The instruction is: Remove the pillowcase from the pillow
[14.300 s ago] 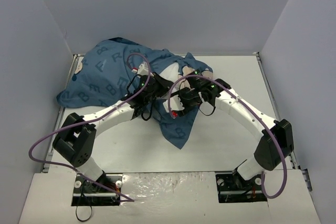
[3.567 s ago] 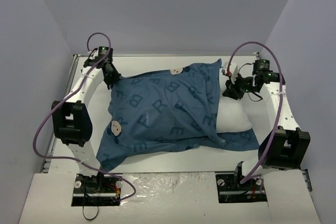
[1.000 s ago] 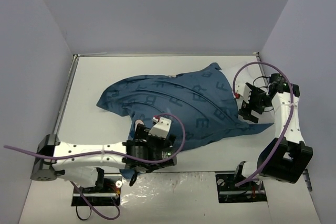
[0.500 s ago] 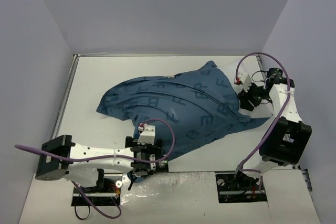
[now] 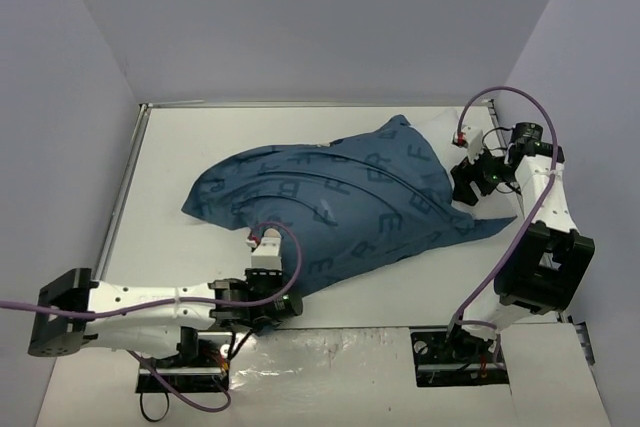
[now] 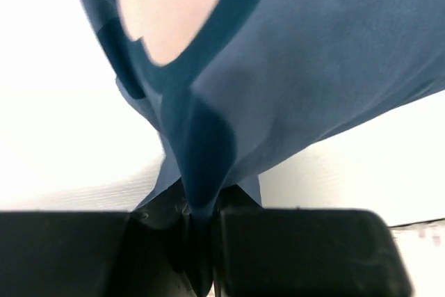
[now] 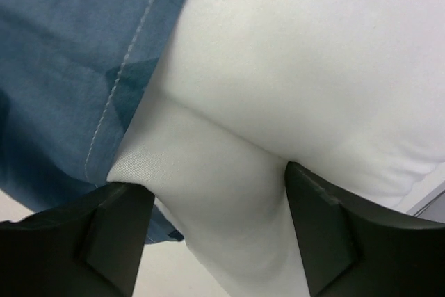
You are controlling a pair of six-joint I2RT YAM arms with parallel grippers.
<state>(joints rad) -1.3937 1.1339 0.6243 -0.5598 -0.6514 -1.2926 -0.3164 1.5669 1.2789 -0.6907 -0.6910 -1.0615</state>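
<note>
Two holds: left claw [image 6: 201,241] pinches the pillowcase [image 6: 313,67] at its near edge, right claw [image 7: 215,234] clamps the pillow [image 7: 292,67].

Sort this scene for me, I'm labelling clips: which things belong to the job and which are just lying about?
Job: pillowcase, pillow, left tool pinching the pillowcase, right tool gripping the pillow.
Just there: table, purple cables.

Bright, even overhead light; the pillowcase [image 6: 313,67] is blurred close-up, the table [image 6: 62,137] washed out.
</note>
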